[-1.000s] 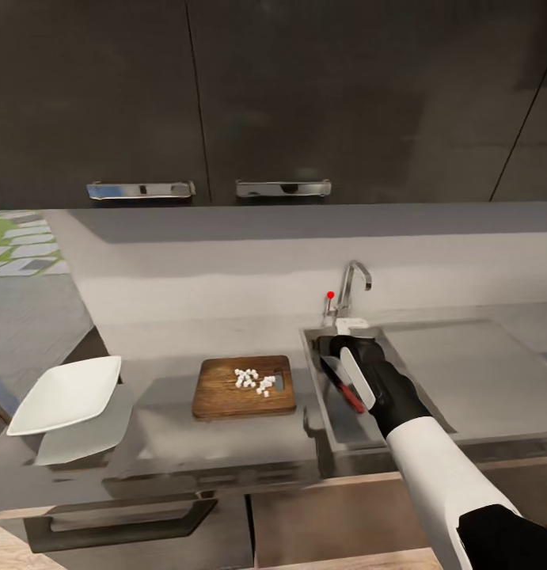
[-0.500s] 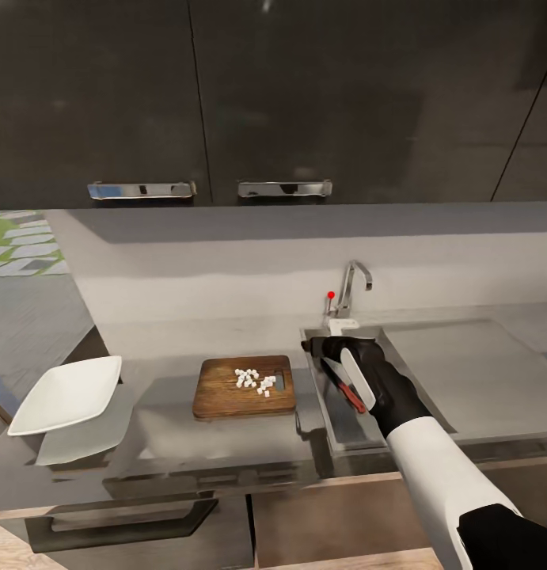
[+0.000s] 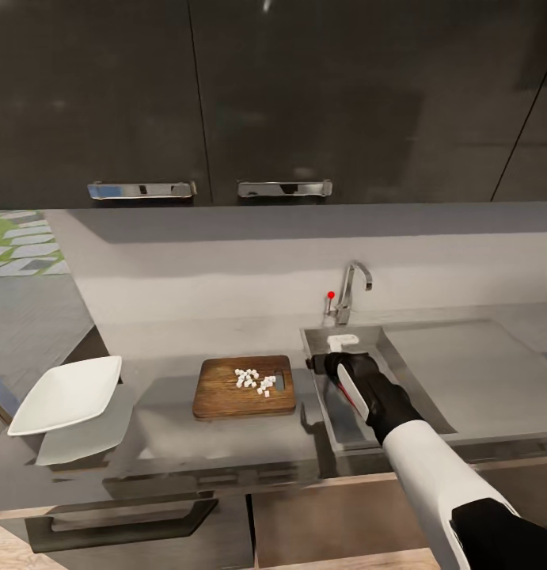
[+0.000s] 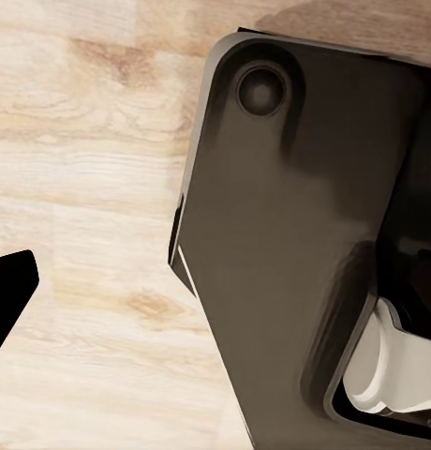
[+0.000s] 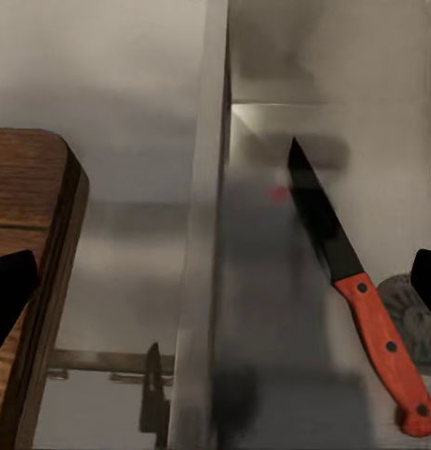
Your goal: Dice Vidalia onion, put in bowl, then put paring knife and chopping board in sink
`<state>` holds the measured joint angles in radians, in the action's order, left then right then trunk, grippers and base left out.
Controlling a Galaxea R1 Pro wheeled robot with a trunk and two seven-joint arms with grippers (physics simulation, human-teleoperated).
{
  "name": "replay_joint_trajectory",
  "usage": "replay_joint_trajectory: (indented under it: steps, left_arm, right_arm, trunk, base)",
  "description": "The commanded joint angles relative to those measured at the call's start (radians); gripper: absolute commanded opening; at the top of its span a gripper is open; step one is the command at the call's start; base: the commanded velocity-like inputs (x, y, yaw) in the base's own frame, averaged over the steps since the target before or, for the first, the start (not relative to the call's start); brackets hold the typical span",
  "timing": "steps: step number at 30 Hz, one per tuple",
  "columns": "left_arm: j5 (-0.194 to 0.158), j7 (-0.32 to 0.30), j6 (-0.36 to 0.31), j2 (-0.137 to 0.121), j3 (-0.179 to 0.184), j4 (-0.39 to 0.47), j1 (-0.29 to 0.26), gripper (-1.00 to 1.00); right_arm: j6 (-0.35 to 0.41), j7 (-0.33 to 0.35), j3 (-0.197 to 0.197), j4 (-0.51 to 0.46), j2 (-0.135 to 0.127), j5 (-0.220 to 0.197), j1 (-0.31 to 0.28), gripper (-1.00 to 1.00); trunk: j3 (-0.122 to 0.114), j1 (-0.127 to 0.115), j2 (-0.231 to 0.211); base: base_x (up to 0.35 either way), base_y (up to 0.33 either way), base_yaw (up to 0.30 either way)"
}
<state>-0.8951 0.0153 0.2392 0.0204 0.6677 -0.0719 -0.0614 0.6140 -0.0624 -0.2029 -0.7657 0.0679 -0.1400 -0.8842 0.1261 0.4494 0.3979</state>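
Already the paring knife (image 5: 351,272) is seen lying loose in the sink (image 3: 324,348), right of centre in the head view, beneath the right gripper (image 3: 319,366), whose fingers are spread wide and empty. The diced onion (image 3: 253,381) is left on the chopping board (image 3: 226,392), centre; moving the board carelessly could scatter it before the bowl (image 3: 67,394), lower left.

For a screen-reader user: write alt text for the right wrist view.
A paring knife with a red handle and dark blade lies in the steel sink, its handle end beside the round drain. Across the sink's rim, a corner of the wooden chopping board rests on the grey countertop.
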Motion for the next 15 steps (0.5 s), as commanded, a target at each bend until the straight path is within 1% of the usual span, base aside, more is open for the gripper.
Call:
replay_joint_trajectory:
  steps: [1, 4, 9, 15]
  left_arm:
    - [-0.001, 0.002, 0.005, 0.001, 0.006, -0.003, -0.001, 1.00]
    - [-0.001, 0.002, 0.005, 0.001, 0.006, -0.003, -0.001, 1.00]
    - [-0.001, 0.002, 0.005, 0.001, 0.006, -0.003, -0.001, 1.00]
    - [-0.001, 0.002, 0.005, 0.001, 0.006, -0.003, -0.001, 1.00]
  right_arm:
    - [0.002, -0.007, -0.003, 0.000, 0.000, -0.005, -0.001, 1.00]
    - [-0.001, -0.007, -0.003, 0.001, 0.001, 0.002, -0.001, 1.00]
    - [-0.002, -0.007, -0.003, 0.003, 0.001, 0.003, -0.001, 1.00]
    - [-0.002, -0.007, -0.003, 0.004, 0.001, 0.003, -0.001, 1.00]
  trunk:
    - [0.002, 0.001, 0.002]
    - [0.002, 0.001, 0.002]
    - [0.002, 0.001, 0.002]
    - [0.002, 0.001, 0.002]
  base:
    - [0.000, 0.000, 0.000]
    - [0.000, 0.081, 0.000]
    - [0.000, 0.181, 0.000]
    - [0.000, 0.021, 0.000]
